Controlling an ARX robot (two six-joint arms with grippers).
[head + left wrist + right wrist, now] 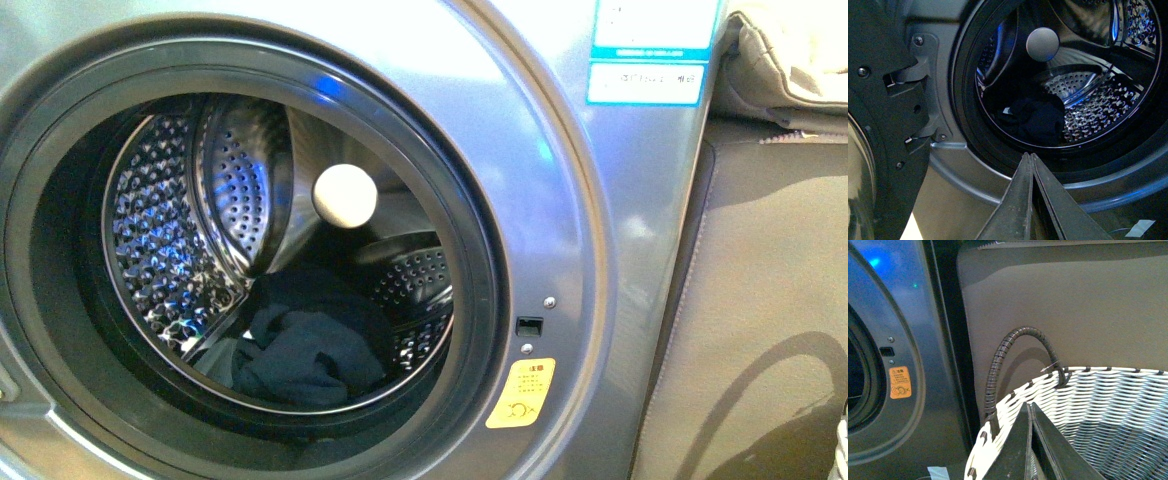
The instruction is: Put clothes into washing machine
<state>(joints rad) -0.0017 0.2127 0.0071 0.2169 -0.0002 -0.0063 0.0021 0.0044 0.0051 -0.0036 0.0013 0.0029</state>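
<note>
With the porthole open, the clothes [312,345] lie low in the washing machine [560,230] drum.
Left gripper [1031,156]: jaws pressed together, empty, just outside the door rim, dark bundle beyond it. White disc [345,195] at the drum's back. Yellow sticker [520,393] right of the rim. Right gripper [1029,405]: jaws narrow, closed on nothing, over a white woven basket [1108,400] with a dark handle [1008,347].

Dark clothes [310,345] inside washing machine [560,230] drum
</note>
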